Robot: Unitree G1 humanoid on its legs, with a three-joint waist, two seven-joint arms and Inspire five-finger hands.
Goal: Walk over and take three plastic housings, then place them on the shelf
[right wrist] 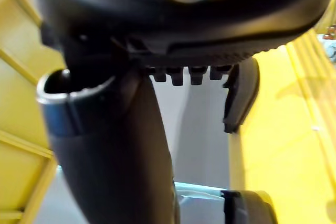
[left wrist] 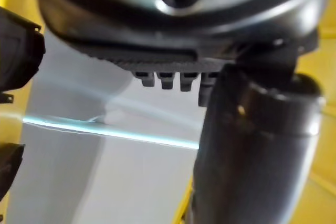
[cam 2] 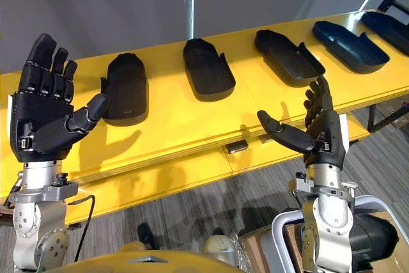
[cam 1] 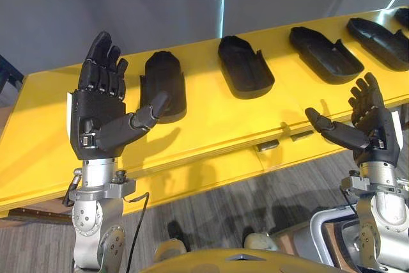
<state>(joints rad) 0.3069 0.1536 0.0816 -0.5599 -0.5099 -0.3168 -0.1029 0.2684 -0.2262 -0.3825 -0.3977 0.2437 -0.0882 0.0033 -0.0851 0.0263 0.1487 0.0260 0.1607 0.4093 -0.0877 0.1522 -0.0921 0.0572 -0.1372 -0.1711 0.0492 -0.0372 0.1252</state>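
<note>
- Presently we find the plastic housings lying in one row along the far edge of the bench, well apart from one another and, as far as we can tell, hollow side up. None is in a hand.
- We judge the spacing deliberate: each shell has bare surface round it, so fingers can close on one without disturbing its neighbour.
- Nearest the left end lies the leftmost housing, in line with the left hand. That hand is raised upright, fingers straight, thumb spread toward the middle, and it holds nothing.
- Toward the right end, the third housing lies beyond the right hand. This hand is likewise upright and fully spread, empty, and held lower, at the bench's front edge.
- We read both hands as held ready: opened wide ahead of a reach, with no pickup begun.
- The bench top is smooth, glossy yellow. Its front edge steps down to a lower ledge, and two small dark fittings sit on that step.
- Behind the bench stands a plain grey wall with a bright vertical strip of light. Below the front edge we note grey wood-plank floor.
</note>
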